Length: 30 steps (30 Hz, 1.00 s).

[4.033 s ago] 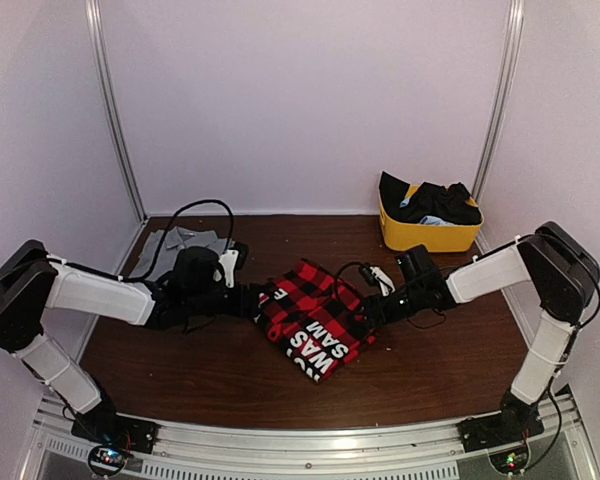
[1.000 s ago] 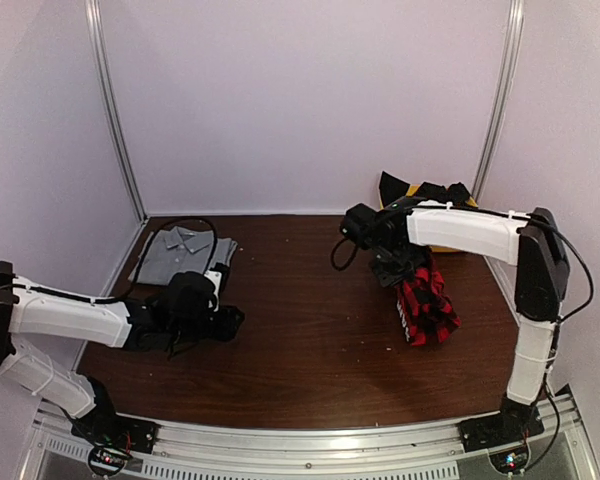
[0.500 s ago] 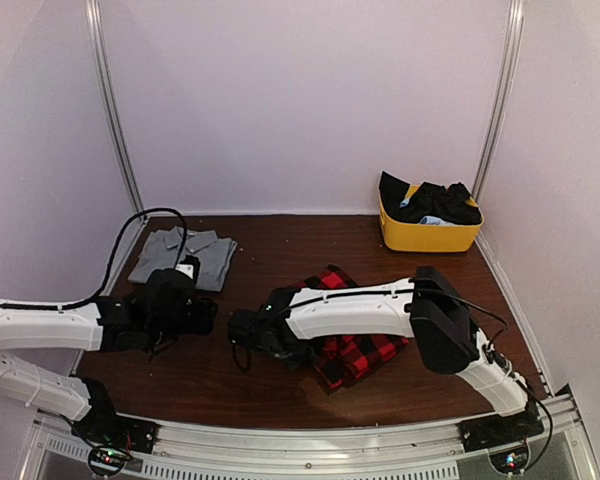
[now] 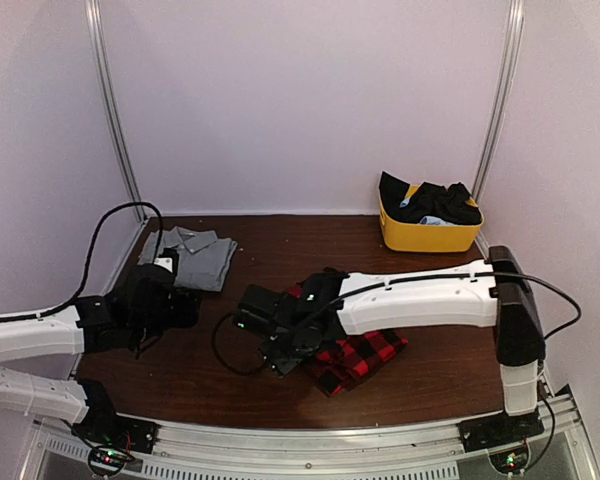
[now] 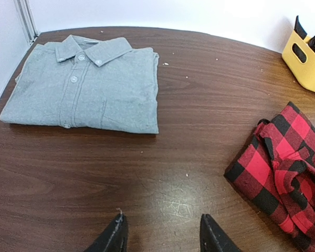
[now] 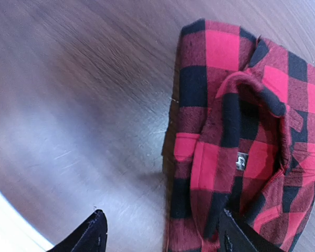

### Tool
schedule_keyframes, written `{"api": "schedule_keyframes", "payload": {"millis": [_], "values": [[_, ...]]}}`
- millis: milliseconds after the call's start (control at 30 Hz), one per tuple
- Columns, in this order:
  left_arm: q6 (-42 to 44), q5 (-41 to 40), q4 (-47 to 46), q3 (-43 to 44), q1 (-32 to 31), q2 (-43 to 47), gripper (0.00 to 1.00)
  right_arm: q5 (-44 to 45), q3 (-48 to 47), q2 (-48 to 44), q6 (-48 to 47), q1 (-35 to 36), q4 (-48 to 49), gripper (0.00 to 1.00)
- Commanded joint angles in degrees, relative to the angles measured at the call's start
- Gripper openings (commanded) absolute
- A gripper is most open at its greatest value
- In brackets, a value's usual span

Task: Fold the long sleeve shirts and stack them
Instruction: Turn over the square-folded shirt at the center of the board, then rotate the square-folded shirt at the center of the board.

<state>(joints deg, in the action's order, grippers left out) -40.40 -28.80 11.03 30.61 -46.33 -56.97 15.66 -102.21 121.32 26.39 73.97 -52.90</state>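
Right tool [image 6: 163, 233] far from clothes-filled bin [image 4: 428, 238]

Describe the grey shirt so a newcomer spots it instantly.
Start at the far left corner of the wooden table. There lies the grey shirt, folded flat with its buttoned collar showing. Unlike the crumpled red-and-black flannel mid-table, it is plain and neat.

yellow bin [image 4: 427, 238], dark clothes [image 4: 435, 203], wooden table [image 4: 280, 250]

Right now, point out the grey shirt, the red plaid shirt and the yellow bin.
grey shirt [image 5: 110, 86], left wrist view, on its chest panel
red plaid shirt [image 6: 220, 50], right wrist view, on a top red square
yellow bin [image 4: 425, 240], top external view, on its front wall
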Motion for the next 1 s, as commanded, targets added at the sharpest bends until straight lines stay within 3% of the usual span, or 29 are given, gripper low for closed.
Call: {"api": "schedule_keyframes", "payload": {"millis": [0,233,367,533,800,967], "values": [[1.6,2.2,-3.1,-0.4,0.4,-0.9,0.48,-7.5,11.9,-12.8,-1.9,-5.1,12.7,0.73],[4.1,10.0,-9.9,-1.3,0.4,-2.7,0.52,-18.4,30.9,-26.1,-3.6,-21.5,27.5,0.71],[2.7,19.0,-17.2,-3.0,0.3,-5.6,0.55,-23.4,37.1,-27.7,-4.9,-29.5,31.1,0.71],[0.2,26.6,-26.1,-4.9,0.2,-10.7,0.61,-30.2,47.1,-30.1,-4.2,-36.0,38.1,0.78],[-0.4,27.5,-28.5,-4.6,-0.2,-13.6,0.67,-37.3,62.3,-34.8,-0.6,-37.7,46.0,0.81],[-0.9,22.9,-24.9,-3.9,-0.2,-12.5,0.71,-40.7,70.0,-37.8,6.8,-31.0,55.5,0.77]]}}
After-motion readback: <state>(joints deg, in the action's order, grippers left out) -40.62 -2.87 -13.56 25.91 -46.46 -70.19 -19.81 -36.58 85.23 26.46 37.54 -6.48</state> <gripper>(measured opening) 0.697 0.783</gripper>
